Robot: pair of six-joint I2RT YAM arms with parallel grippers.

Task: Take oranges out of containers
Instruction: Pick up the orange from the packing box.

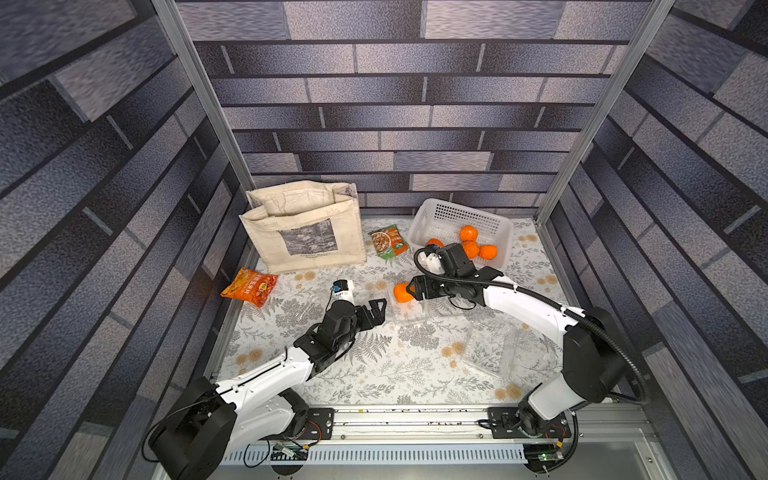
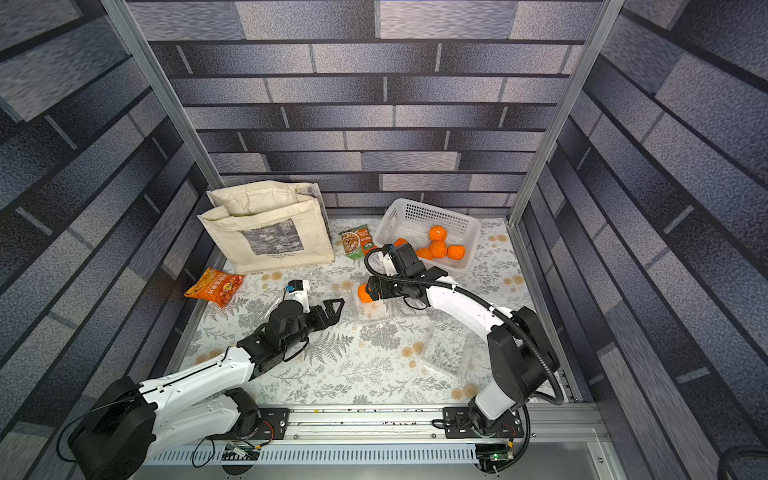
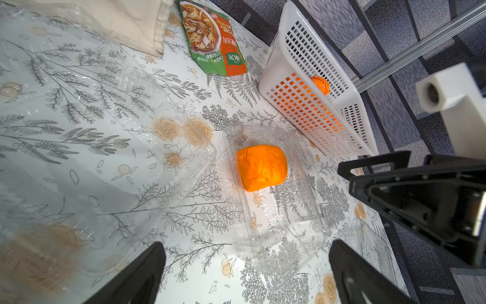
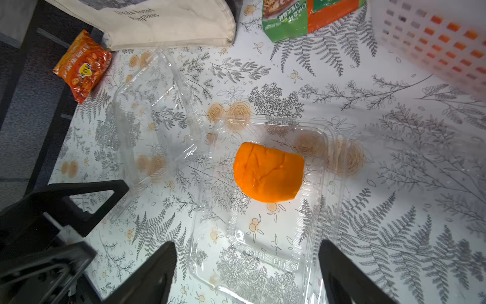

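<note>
one orange (image 4: pixel 268 172) sits in the tray of the middle container (image 4: pixel 263 263), which lies open on the bench (image 1: pixel 374 374) mid-field. the tray's long axis appears to run far-to-near, though the clear plastic is hard to trace in the top views. the fruit is at the tray's far end and the near end is bare. the fruit is squat, with its creased side up.

right gripper (image 4: pixel 247 243) hovers over the tray, pointing at the fruit. its jaws are spread wide and touch nothing.

left gripper (image 3: pixel 246 243) is just beside the tray and points toward it. its jaws are fully spread with nothing between them.

left container (image 4: pixel 152 110) lies open beside the left wrist. right container (image 1: pixel 490 349) lies open nearer the right arm's base, its long axis slanted.

five other oranges (image 1: pixel 468 232) show in a top view inside the white basket (image 1: pixel 440 208) at far right.
</note>
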